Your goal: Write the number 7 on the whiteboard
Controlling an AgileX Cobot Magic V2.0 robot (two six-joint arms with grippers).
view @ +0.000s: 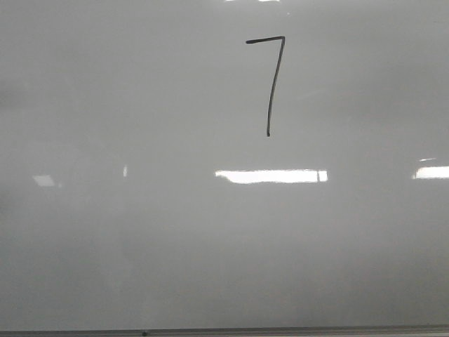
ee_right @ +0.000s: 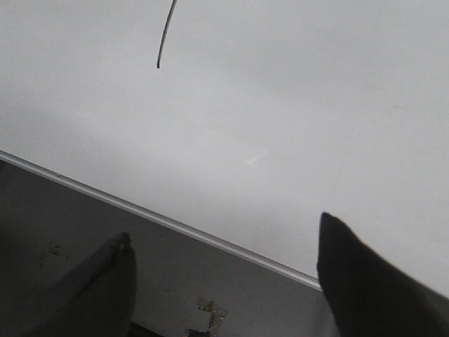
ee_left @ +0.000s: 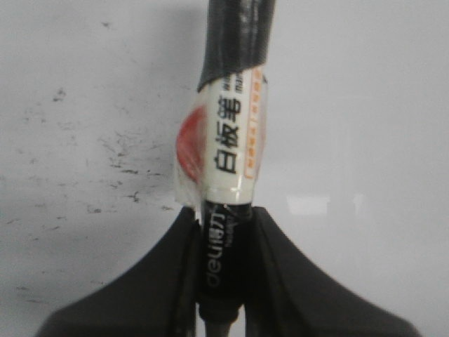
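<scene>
A black hand-drawn number 7 stands on the upper middle of the whiteboard, which fills the front view. No gripper shows in the front view. In the left wrist view my left gripper is shut on a black whiteboard marker with a white label, its body running out between the fingers. In the right wrist view my right gripper is open and empty, over the whiteboard's metal bottom edge. The tail of the 7's downstroke shows there.
Bright light reflections lie across the board. A thin metal edge runs along the board's bottom. Below it in the right wrist view is a dark grey surface with a small scuffed patch. Faint marker smudges speckle the surface behind the pen.
</scene>
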